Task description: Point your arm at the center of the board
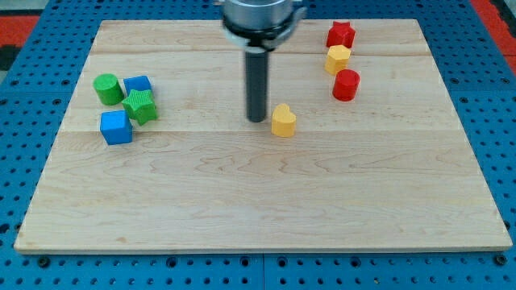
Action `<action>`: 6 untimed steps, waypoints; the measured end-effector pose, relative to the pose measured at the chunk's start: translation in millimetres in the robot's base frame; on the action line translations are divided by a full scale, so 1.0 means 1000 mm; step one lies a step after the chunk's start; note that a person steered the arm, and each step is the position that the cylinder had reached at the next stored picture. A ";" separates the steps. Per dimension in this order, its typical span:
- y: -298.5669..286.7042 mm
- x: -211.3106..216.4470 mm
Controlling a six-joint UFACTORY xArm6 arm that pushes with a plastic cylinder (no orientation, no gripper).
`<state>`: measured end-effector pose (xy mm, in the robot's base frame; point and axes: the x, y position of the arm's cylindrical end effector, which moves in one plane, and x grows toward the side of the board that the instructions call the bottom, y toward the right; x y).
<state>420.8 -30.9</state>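
My dark rod comes down from the view's top, and my tip (257,120) rests on the wooden board (258,193) near its middle. A yellow heart-shaped block (283,121) lies just to the right of the tip, close to it but apart. At the view's left sit a green cylinder (106,89), a blue block (139,84), a green star-shaped block and a blue cube (116,127), bunched together. At the view's upper right stand a red star-like block (341,35), a yellow hexagon block (338,59) and a red cylinder (346,84) in a column.
The board lies on a blue perforated table (24,161) that shows on all sides. Red strips show at the view's top corners (24,20).
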 end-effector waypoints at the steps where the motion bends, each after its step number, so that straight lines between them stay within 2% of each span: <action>1: 0.016 0.012; 3: 0.098 0.000; 4: 0.067 0.003; 5: 0.016 0.035; 6: 0.008 -0.003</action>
